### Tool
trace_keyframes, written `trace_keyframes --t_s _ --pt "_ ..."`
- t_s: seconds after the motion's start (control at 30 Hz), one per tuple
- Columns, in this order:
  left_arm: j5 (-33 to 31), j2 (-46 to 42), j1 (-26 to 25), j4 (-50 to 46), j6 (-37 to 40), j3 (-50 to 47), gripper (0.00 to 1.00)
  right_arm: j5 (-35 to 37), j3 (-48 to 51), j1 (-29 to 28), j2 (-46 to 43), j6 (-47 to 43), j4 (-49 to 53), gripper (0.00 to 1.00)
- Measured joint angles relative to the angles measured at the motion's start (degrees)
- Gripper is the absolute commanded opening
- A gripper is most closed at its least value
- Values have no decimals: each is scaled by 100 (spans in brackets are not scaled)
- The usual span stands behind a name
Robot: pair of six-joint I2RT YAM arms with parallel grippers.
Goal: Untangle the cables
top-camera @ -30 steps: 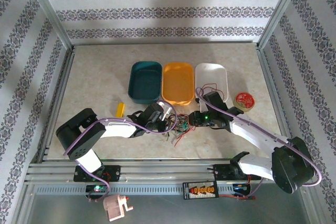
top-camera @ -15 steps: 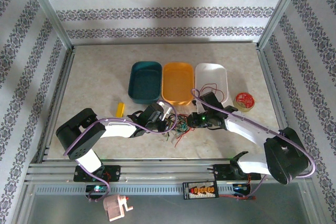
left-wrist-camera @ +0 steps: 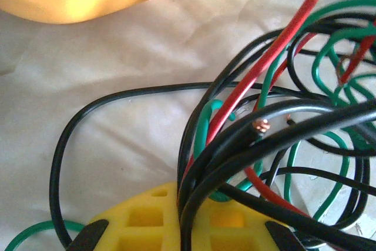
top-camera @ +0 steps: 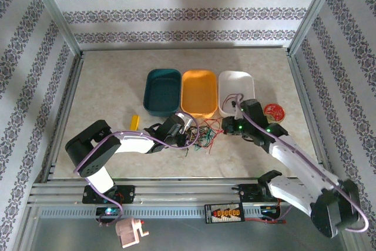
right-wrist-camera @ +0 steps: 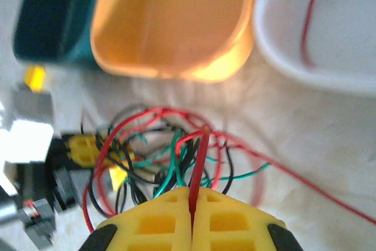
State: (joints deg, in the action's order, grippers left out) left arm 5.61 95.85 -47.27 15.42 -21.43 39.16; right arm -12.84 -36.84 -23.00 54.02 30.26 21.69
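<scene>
Top: cables (top-camera: 202,136) heaped on table (top-camera: 117,86), just in front of orange tray (top-camera: 198,92). Left gripper (top-camera: 189,138) at heap's left edge, right gripper (top-camera: 230,126) at its right.

L wrist: left gripper (left-wrist-camera: 179,227) pads closed on several black strands (left-wrist-camera: 305,123); red/green/blk loops knotted just beyond.

R wrist: right gripper (right-wrist-camera: 192,223) pinched shut on one red strand (right-wrist-camera: 198,166).

Handling, my read: few mm thick, light, springy, prob. slippery. Loops will snag. Take single strand nr free end, pull gently.
</scene>
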Motion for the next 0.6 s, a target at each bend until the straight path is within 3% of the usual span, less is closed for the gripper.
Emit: trace_keyframes --t_s 0.23,0.6 --pt "-28 11 0 0 -4 9 0 426 -214 879 -955 374 160 2" --pt "-46 9 0 63 -52 -31 0 2173 -831 1016 -1856 367 723 1"
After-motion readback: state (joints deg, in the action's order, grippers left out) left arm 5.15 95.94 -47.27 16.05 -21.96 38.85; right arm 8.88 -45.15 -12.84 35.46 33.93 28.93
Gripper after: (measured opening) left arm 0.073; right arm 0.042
